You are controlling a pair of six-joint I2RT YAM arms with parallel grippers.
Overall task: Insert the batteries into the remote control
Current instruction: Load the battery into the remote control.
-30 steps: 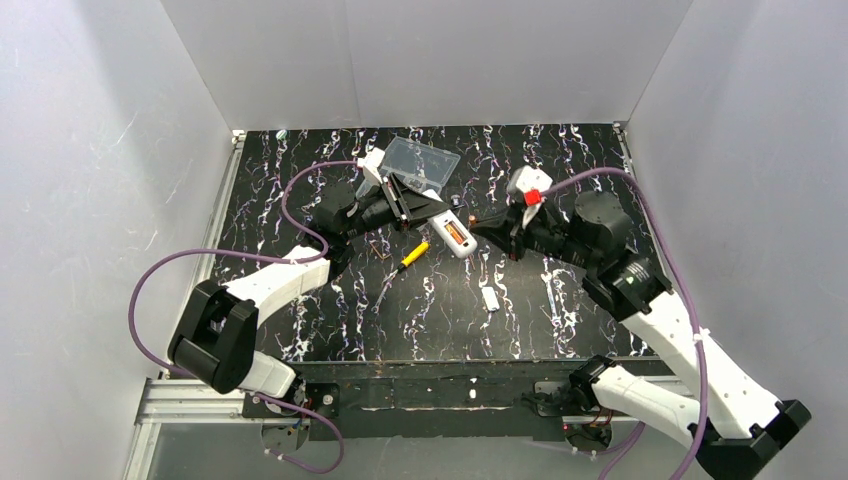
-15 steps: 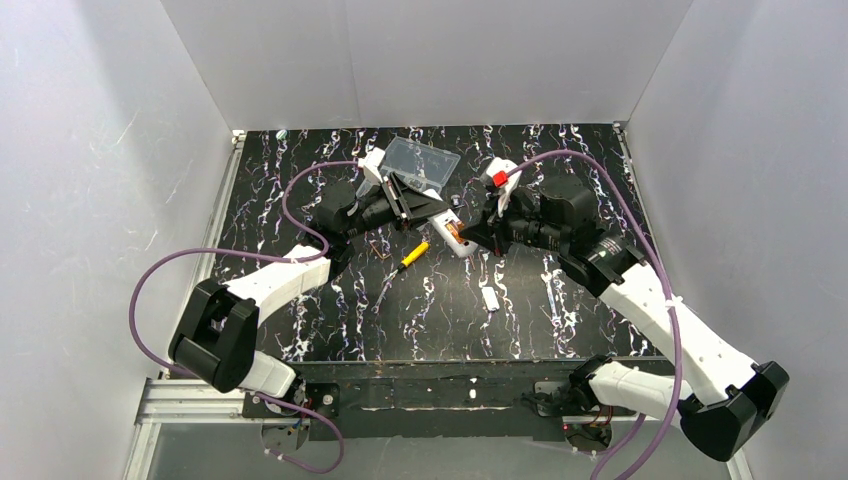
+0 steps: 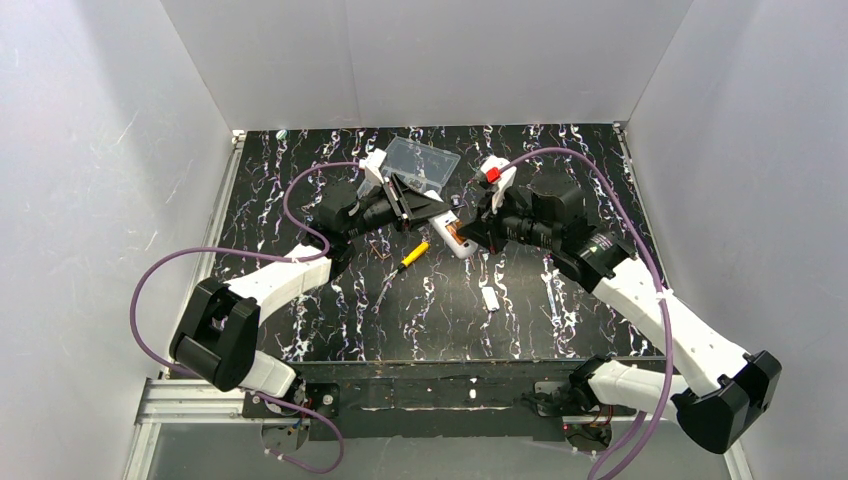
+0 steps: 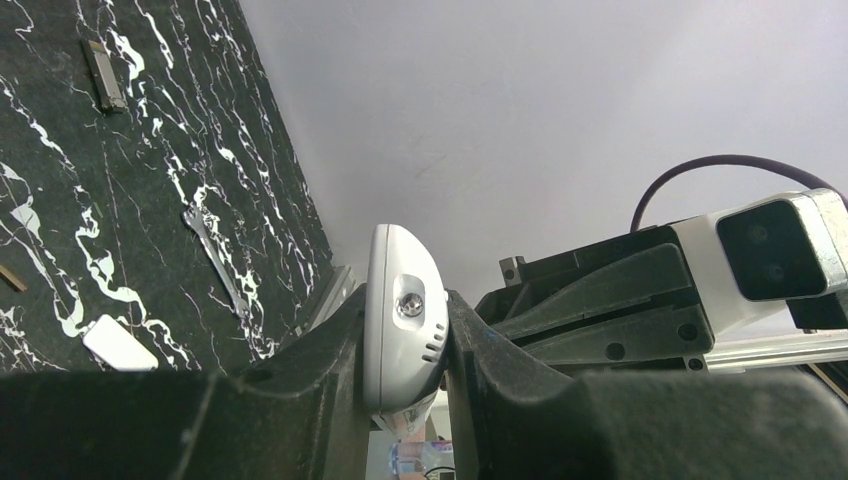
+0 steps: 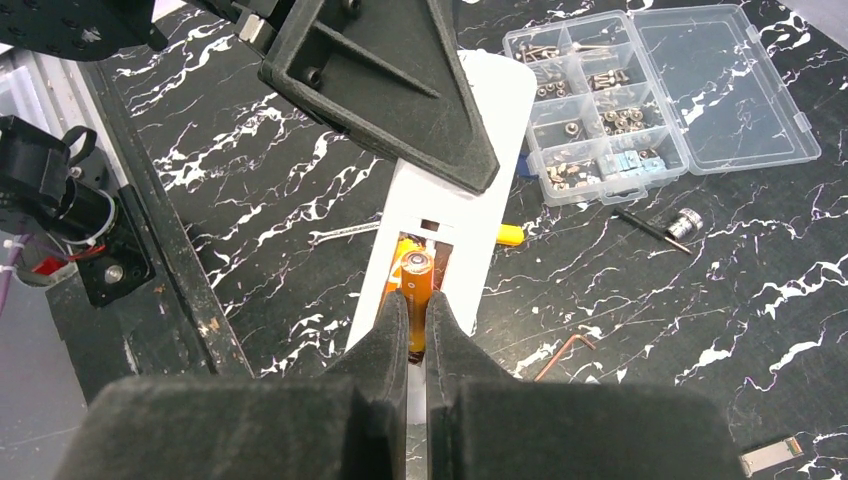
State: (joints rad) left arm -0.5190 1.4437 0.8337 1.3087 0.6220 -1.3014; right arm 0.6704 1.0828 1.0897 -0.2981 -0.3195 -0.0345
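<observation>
Right end effector (image 5: pixel 418 305) has been swung in from the side over the last second and is now parked over the remote control (image 5: pixel 478 215). One battery (image 5: pixel 417 282) is pinched at its tips, lined up over the open bay directly beneath them. More orange is seen just left of it in the bay, possibly the other cell, not confirmed. Remote is clamped in left end effector (image 4: pixel 405 345), off the surface (image 5: pixel 250 150). Judged: approach done, seating is next.

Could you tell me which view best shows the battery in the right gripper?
Right wrist: the battery sits close and sharp in the right gripper. Top external: too small to tell. Left wrist: absent.
</observation>
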